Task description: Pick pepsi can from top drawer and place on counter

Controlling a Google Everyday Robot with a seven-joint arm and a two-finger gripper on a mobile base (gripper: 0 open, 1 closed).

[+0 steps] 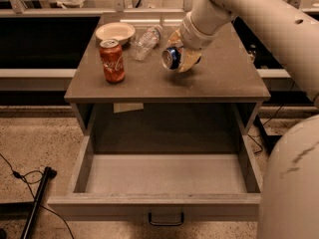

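The blue pepsi can point(172, 58) is tilted, its silver end facing me, just above the middle of the counter point(219, 78). My gripper point(183, 58) is opening around the can, with the white arm reaching in from the upper right. The top drawer point(159, 176) is pulled fully open below the counter and shows a bare grey floor. Its dark pull handle point(166, 219) sits on the front panel.
A red Coca-Cola can point(111, 60) stands at the counter's left. A white bowl point(115, 32) and a clear plastic bottle point(145, 42) lying on its side are at the back left. My white base point(291, 183) fills the lower right. A black pole point(36, 201) lies on the floor.
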